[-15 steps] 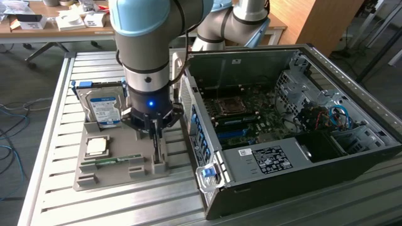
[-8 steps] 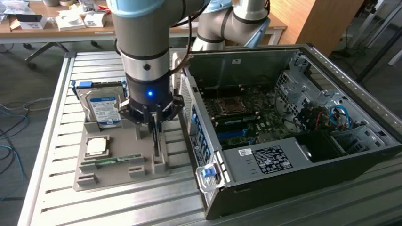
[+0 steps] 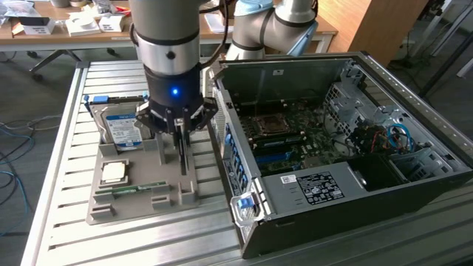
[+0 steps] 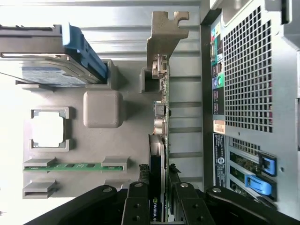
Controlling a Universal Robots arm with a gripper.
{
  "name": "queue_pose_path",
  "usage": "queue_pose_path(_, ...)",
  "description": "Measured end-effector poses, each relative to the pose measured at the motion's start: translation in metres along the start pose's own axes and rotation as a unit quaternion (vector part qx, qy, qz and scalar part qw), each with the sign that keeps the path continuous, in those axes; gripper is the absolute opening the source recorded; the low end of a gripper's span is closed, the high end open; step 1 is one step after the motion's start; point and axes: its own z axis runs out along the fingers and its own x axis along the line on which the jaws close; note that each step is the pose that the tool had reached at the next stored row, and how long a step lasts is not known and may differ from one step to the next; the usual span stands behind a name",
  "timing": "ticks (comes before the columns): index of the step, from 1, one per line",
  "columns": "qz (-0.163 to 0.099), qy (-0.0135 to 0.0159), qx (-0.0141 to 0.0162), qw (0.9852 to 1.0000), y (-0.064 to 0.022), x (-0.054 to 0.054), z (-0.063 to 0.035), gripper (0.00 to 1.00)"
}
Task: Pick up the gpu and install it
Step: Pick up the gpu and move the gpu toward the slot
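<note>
The gpu (image 4: 159,117) hung from the gripper above the grey holder (image 4: 101,154), at 9 o'clock of the open case (image 3: 296,72) in the exterior view. The gripper's (image 4: 159,206) fingers were closed narrowly on it. Installation remained undone.

A robotics lab: a slatted aluminium workbench (image 3: 66,166) carries an open black desktop computer case (image 3: 296,72), motherboard bare, and a grey moulded parts tray (image 3: 140,205); a grey jointed robot arm (image 3: 277,25) rises at the workbench's far edge, with a cluttered wooden desk (image 3: 59,37) behind and loose cables (image 3: 15,149) on grey carpet
</note>
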Motion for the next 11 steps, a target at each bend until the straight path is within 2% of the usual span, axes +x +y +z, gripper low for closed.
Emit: queue_pose_path(11, 0.0, 0.0, 0.0, 1.0, 0.0028, -0.001, -0.0483, 0.26)
